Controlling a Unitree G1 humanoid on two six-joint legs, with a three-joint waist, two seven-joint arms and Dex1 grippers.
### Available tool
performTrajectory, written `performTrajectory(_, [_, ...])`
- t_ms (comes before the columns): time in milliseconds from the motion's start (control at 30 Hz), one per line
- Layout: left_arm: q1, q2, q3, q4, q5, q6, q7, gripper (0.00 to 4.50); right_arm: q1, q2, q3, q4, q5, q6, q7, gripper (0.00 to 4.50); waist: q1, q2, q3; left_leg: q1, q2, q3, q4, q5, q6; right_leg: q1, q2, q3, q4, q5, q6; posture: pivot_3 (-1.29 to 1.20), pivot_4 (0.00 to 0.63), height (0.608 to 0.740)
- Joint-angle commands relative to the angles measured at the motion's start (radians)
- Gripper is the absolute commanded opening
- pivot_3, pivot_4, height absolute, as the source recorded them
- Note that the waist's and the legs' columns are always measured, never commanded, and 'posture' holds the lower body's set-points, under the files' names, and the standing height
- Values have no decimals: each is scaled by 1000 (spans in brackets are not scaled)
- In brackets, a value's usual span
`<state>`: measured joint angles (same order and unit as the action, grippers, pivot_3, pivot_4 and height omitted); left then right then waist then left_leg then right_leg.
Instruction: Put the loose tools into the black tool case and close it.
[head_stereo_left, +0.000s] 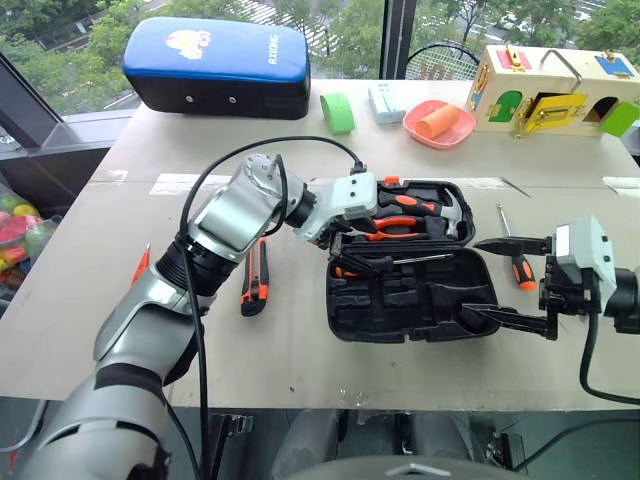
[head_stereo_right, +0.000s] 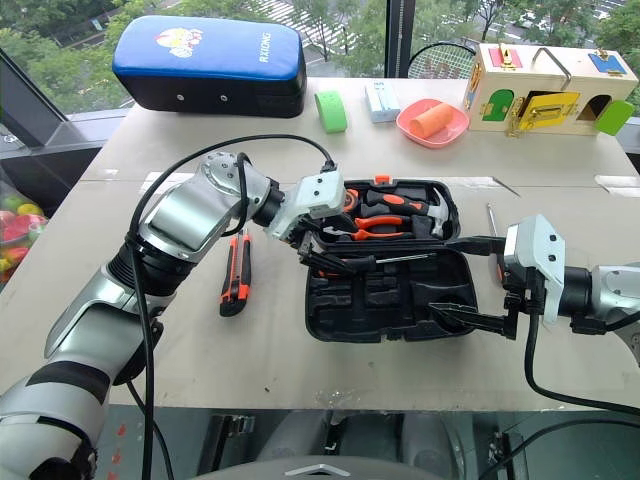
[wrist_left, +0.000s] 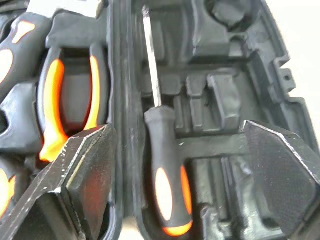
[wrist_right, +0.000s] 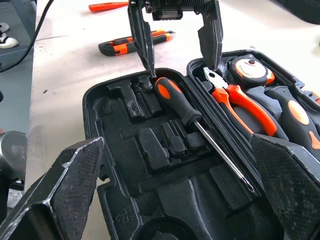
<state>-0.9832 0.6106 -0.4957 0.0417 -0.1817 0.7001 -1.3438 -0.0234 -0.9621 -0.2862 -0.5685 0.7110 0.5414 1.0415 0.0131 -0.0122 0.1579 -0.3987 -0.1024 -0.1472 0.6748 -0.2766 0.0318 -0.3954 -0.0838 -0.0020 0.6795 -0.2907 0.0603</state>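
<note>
The tool case (head_stereo_left: 410, 300) is black with an orange latch, and the screwdriver (wrist_right: 182, 105) lying in it has a black handle with orange insets and a bare steel shaft. The pliers (wrist_right: 240, 102) have orange grips, the tape measure (wrist_right: 250, 70) is orange and black, the utility knife (head_stereo_left: 255, 280) is black with orange, and the tester pen (head_stereo_left: 141, 265) is orange. Behind, the cushion (head_stereo_left: 215, 65) is blue over black, beside a green roll (head_stereo_left: 338, 112) and a pink bowl (head_stereo_left: 438, 124).
</note>
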Motion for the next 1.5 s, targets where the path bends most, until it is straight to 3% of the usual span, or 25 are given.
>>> performTrajectory(33, [5, -40, -3, 32, 38, -41, 47, 3161, -15, 6, -9, -6, 1, -20, 1, 4500, 0, 0, 0, 0, 0, 0, 0, 0, 0, 0, 0, 0, 0, 0, 0, 0, 150, 735])
performTrajectory(233, [19, -83, -39, 98, 82, -85, 57, 328, 0, 11, -17, -13, -3, -21, -2, 4500, -2, 0, 0, 0, 0, 0, 0, 0, 0, 0, 0, 0, 0, 0, 0, 0, 150, 735])
performTrajectory(267, [25, -86, -45, 95, 84, -86, 51, 29, 3, 12, -19, -15, -4, -21, -4, 4500, -2, 0, 0, 0, 0, 0, 0, 0, 0, 0, 0, 0, 0, 0, 0, 0, 150, 735])
performTrajectory(600, [83, -91, -147, 137, 222, -208, 74, 29, 26, 14, -37, -24, -2, -18, -12, 4500, 1, 0, -1, 1, 0, 0, 1, 0, 0, 1, 0, 0, 0, 0, 0, 0, 150, 735])
performTrajectory(1033, [101, -121, -151, 200, 282, -253, 59, 29, 27, 15, -34, -10, -11, -25, -23, 4500, 1, -1, -7, 9, 0, 0, 2, -1, 1, 10, 0, 0, 0, 0, 0, 0, 150, 735])
performTrajectory(1267, [67, -184, -211, 337, 367, -332, 43, 29, 15, 28, -21, -3, -21, -24, -35, 4500, 5, -1, -8, 17, 0, 0, 1, -2, 3, 19, -1, -1, -2, 0, 1, 0, 150, 735])
performTrajectory(1433, [69, -179, -168, 344, 369, -361, 21, 29, 26, 34, -31, -12, -18, -17, -43, 4500, 4, -1, -13, 17, -1, 0, 1, -2, 4, 19, -1, -1, -2, 0, 1, 0, 150, 735])
performTrajectory(1500, [82, -156, -99, 282, 309, -326, -2, 29, 42, 36, -42, -15, -24, -18, -51, 4500, 1, 0, -13, 17, -1, 0, 1, -2, 4, 19, -1, -1, -2, 0, 1, 0, 150, 735])
